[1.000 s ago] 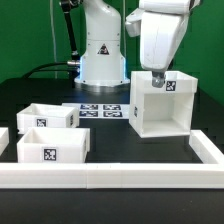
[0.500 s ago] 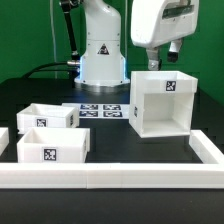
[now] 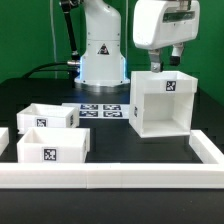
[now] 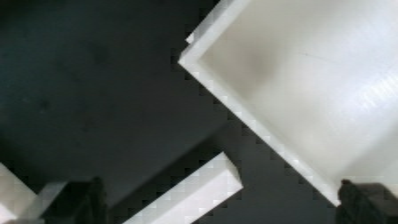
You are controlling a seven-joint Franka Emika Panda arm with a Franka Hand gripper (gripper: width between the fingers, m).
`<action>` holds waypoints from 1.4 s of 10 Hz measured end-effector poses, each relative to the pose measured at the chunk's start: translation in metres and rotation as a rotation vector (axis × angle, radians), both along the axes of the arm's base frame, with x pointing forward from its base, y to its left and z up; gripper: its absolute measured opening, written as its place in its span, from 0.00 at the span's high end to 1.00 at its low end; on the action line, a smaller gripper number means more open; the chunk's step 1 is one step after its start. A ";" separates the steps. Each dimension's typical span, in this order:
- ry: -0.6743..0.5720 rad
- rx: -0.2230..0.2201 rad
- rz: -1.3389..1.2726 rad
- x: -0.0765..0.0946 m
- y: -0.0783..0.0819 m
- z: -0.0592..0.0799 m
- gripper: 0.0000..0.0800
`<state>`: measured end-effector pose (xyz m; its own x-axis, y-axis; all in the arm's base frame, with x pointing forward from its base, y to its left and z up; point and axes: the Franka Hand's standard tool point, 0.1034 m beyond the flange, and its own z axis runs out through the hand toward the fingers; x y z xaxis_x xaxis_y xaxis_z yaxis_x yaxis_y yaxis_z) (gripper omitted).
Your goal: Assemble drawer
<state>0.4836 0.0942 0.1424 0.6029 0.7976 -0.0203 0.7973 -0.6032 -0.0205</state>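
Observation:
The drawer's large white shell (image 3: 160, 102) stands on the dark table at the exterior view's right, open side facing front, with a tag on its top. Two shallow white trays (image 3: 48, 117) (image 3: 52, 145) with tags sit at the exterior view's left. My gripper (image 3: 162, 62) hangs just above the shell's top rear edge, open and empty, not touching it. In the wrist view the two dark fingertips (image 4: 80, 200) stand wide apart around my gripper (image 4: 222, 205), with the shell's white surface (image 4: 302, 80) below and a white strip (image 4: 196, 195) that I cannot identify.
The marker board (image 3: 100, 110) lies flat between the trays and the shell. A long low white border wall (image 3: 110, 178) runs along the front and up the right side (image 3: 208, 150). The arm's base (image 3: 100, 50) stands at the back.
The gripper has stayed at about the same height near the shell's top edge and shifted slightly to the exterior view's right. The shell and trays have not moved.

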 end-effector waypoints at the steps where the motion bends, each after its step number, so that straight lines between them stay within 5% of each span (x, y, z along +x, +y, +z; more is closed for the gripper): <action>1: -0.001 -0.002 -0.078 -0.001 0.001 0.000 0.19; 3: 0.008 -0.031 -0.500 -0.025 0.009 -0.002 0.19; 6: 0.022 -0.052 -0.784 -0.040 0.022 -0.008 0.19; 9: 0.019 -0.046 -0.784 -0.041 0.024 -0.008 0.19; 14: 0.009 0.006 -0.702 -0.075 0.053 -0.021 0.19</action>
